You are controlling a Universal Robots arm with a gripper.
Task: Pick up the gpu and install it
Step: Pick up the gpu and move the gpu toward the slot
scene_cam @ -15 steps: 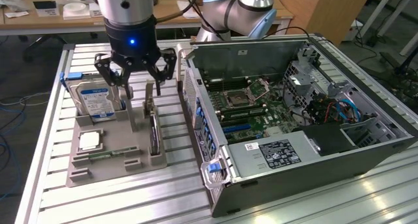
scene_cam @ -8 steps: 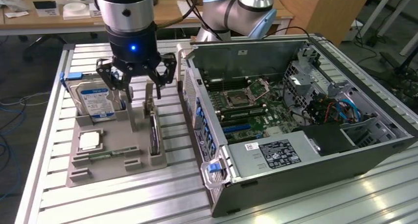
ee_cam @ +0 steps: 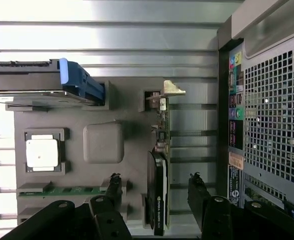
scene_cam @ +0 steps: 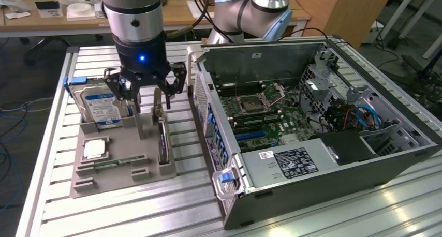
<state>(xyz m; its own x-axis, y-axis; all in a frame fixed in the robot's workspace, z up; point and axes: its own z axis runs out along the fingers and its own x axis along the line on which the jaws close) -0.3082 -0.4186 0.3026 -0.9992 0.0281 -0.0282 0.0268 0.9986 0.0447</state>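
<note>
**Exterior and wrist views.** The gpu point(scene_cam: 163, 142) point(ee_cam: 159, 170) stands on its long edge in a slot of the grey tray point(scene_cam: 111, 182) on the slatted worktop point(scene_cam: 138, 211). In the exterior view it lies at 3 o'clock from the hard drive point(scene_cam: 103, 106) and at 9 o'clock from the open computer case point(scene_cam: 311, 118). It is a thin, dark card with a black cover bearing small pale print, bare components beyond that, and a silver bracket at one end. The gripper point(scene_cam: 148, 94) point(ee_cam: 154, 181) hangs over it. The jaws are released, spread wide on either side of the card's upper edge and clear of it.
</note>
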